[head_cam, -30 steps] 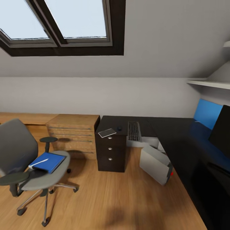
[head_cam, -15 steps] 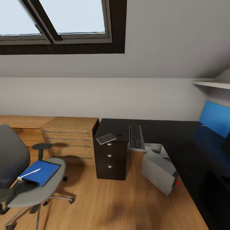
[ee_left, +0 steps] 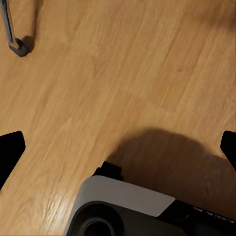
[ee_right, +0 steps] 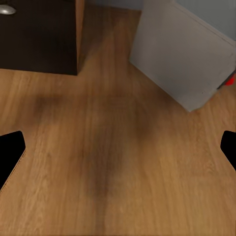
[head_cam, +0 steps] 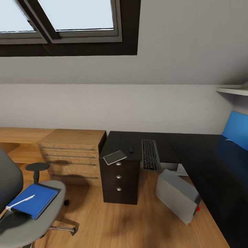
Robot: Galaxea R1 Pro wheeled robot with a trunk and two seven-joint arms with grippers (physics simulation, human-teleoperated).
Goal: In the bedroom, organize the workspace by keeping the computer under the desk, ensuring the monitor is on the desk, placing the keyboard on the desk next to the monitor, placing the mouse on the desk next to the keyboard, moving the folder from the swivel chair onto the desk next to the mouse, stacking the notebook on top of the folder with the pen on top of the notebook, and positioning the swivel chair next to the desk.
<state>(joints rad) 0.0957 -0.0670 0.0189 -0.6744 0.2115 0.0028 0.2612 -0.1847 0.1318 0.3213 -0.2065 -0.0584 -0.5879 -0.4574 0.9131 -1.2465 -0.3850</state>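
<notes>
The black L-shaped desk (head_cam: 193,146) fills the right and middle. On it lie the dark keyboard (head_cam: 150,155), the small mouse (head_cam: 131,150) and the thin notebook (head_cam: 114,157), close to the near edge. The grey computer (head_cam: 177,196) sits tilted on the floor by the desk, also the computer (ee_right: 182,54) in the right wrist view. At lower left the swivel chair (head_cam: 24,224) carries the blue folder (head_cam: 32,201) with the white pen (head_cam: 20,202) on top. The monitor is out of view. My left gripper (ee_left: 118,152) and right gripper (ee_right: 118,150) hang open over bare floor.
A black drawer unit (head_cam: 120,175) stands under the desk's left end, with a light-wood drawer unit (head_cam: 70,151) beside it. A blue back panel (head_cam: 237,132) and a white shelf (head_cam: 234,90) are at far right. A chair caster (ee_left: 17,46) is near my left gripper.
The camera has moved closer to the desk and the whole picture has shifted. The chair has slid to the lower left edge and the monitor has left the picture. No object itself has moved.
</notes>
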